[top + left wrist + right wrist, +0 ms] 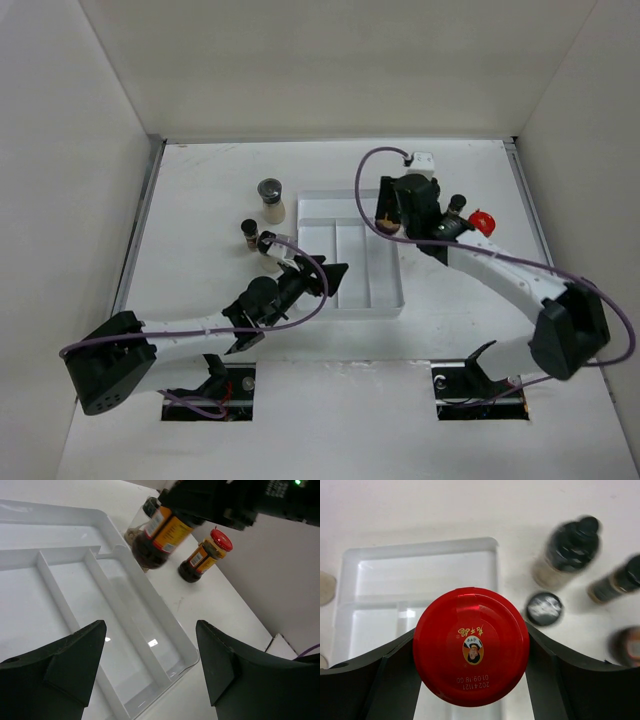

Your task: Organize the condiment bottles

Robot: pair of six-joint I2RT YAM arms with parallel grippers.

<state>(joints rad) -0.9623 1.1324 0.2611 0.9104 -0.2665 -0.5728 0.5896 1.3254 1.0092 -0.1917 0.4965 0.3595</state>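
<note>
Jar (471, 652), red-capped, clamped in right hand (471, 680)

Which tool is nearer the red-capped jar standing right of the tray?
Right. The right tool, holding another jar at the tray's far right corner, is left of the standing jar; the left tool is over the tray's near left.
</note>
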